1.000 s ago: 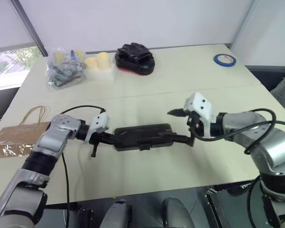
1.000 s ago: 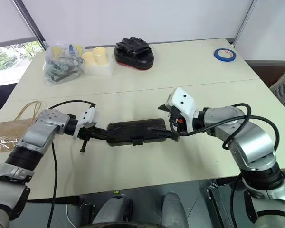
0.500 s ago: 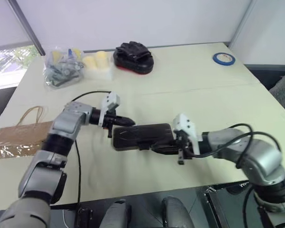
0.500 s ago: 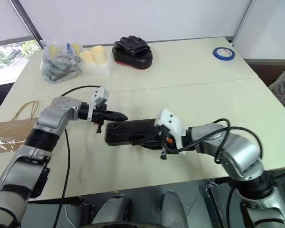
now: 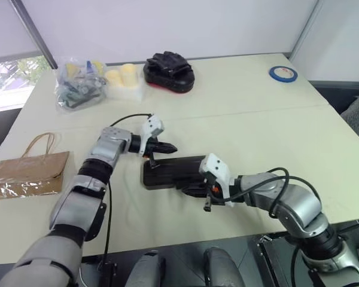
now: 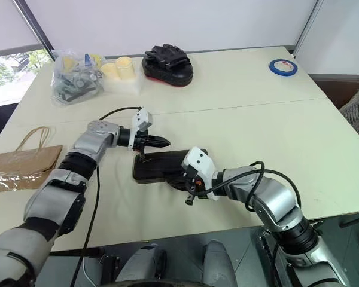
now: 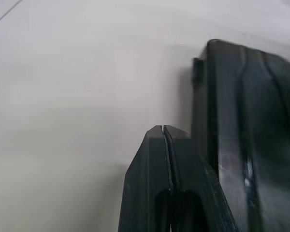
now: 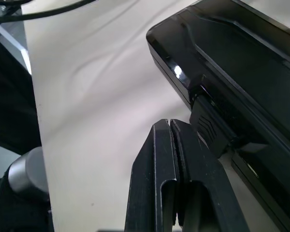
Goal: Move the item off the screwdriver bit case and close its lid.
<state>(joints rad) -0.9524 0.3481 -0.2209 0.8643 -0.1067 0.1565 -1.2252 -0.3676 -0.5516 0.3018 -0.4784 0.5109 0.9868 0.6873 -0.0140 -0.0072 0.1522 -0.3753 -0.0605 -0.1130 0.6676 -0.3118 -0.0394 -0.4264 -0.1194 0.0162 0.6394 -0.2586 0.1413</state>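
Over the last second the left gripper (image 5: 170, 147) has swung from the case's left end to its far left corner, and the right gripper (image 5: 188, 190) has dropped from the right end to the near edge, its fingers snapping together from wide apart. The screwdriver bit case (image 5: 170, 171) lies flat mid-table with its lid (image 8: 241, 63) down, the dark latch tab (image 8: 210, 123) showing at the near edge just beside the right gripper's pressed-together, empty fingers (image 8: 157, 159). The left gripper's fingers (image 7: 154, 159) are likewise pinched together on nothing, just beside the case. The kraft paper bag (image 5: 27, 173) lies flat well to the left, clear of the case. At the far edge sit a clear plastic bag of parts (image 5: 79, 85), a black glove pad (image 5: 169, 72) and, far right, blue tape (image 5: 282, 74).
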